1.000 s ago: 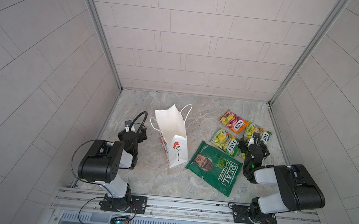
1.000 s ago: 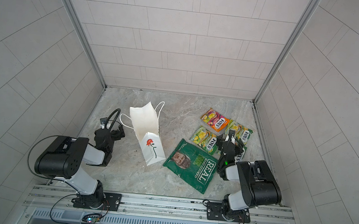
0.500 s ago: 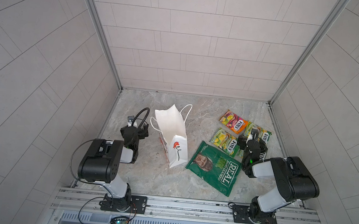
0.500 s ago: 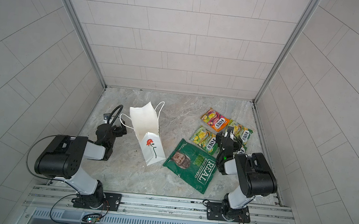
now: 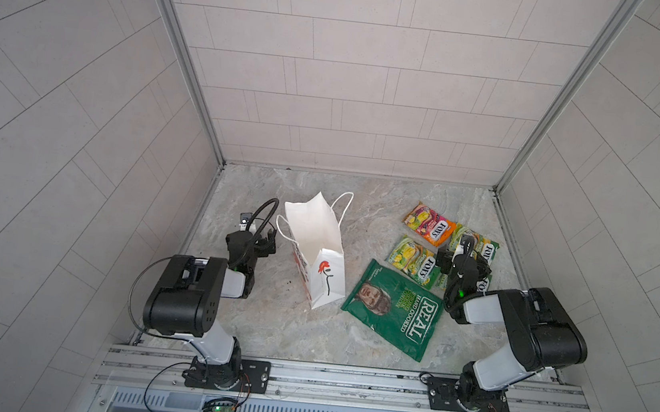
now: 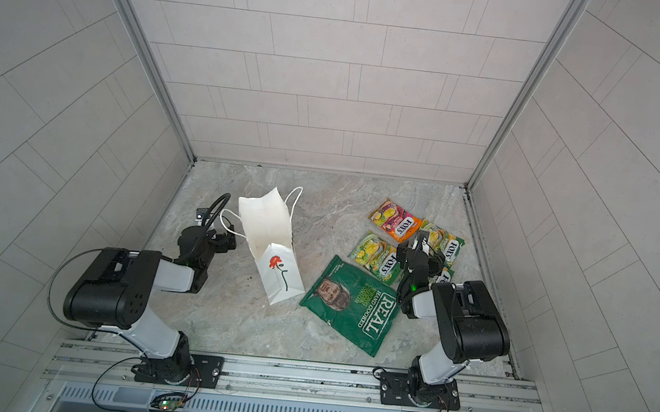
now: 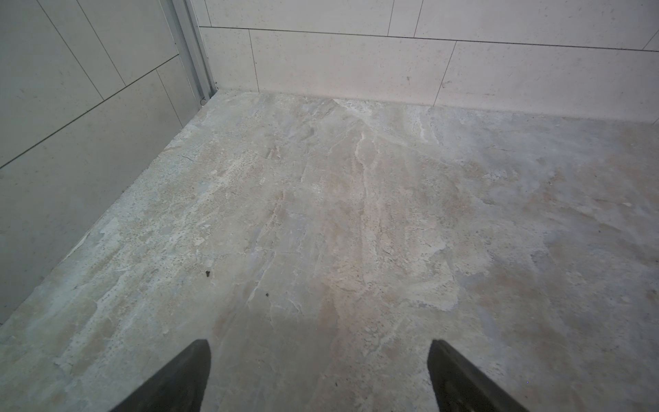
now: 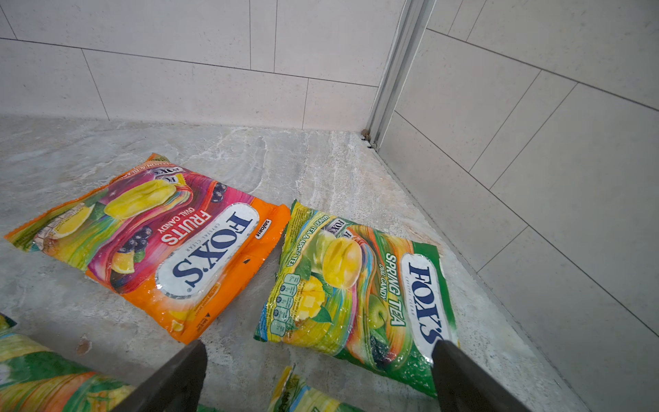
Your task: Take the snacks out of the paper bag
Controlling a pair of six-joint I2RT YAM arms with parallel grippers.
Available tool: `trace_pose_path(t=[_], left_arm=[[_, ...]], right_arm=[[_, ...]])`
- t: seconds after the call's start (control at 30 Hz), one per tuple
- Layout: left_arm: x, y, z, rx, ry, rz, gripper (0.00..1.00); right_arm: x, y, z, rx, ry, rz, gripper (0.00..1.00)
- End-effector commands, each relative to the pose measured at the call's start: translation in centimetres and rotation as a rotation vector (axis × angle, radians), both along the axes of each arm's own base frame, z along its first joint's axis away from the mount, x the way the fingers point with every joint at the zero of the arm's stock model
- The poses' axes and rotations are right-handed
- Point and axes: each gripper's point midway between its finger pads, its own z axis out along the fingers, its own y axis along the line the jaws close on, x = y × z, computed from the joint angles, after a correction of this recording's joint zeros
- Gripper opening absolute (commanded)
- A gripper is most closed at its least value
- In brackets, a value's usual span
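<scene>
The white paper bag (image 5: 315, 234) (image 6: 272, 226) stands on the stone floor left of centre, mouth open, red flower on its near side; only white paper shows inside. To its right lie the snacks: the dark green REAL bag (image 5: 392, 309) (image 6: 351, 305), an orange-pink FOX'S packet (image 5: 429, 223) (image 6: 395, 221) (image 8: 160, 242) and yellow-green FOX'S packets (image 5: 414, 260) (image 6: 375, 255) (image 8: 356, 292). My left gripper (image 5: 269, 243) (image 6: 229, 240) (image 7: 319, 344) hangs open just left of the bag, over bare floor. Open as well, my right gripper (image 5: 465, 258) (image 6: 420, 253) (image 8: 319, 344) hovers over the yellow-green packets, holding nothing.
Tiled walls close in the floor on the left, the far side and the right (image 8: 535, 178). One more yellow-green packet (image 8: 306, 396) lies partly under my right gripper. An aluminium rail (image 5: 343, 380) carrying both arm bases runs along the near edge.
My right gripper has shifted slightly toward the far wall over the packets, and my left gripper has edged a little toward the bag. Bag and snacks have not moved.
</scene>
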Motion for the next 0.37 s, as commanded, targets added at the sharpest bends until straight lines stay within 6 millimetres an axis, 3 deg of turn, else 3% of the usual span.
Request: trace_pose_path(t=[0.0,0.33], left_arm=[[0.7,-0.25,1.3,0.007,-0.037,-0.013,1.0],[0.3,0.31,1.49,0.001,-0.06,0.023,1.0]], right_arm=[[-0.1,-0.31,0.06,-0.012,0.005,-0.011,0.99],[-0.14,-0.3,0.04,-0.011,0.005,-0.011,0.99]])
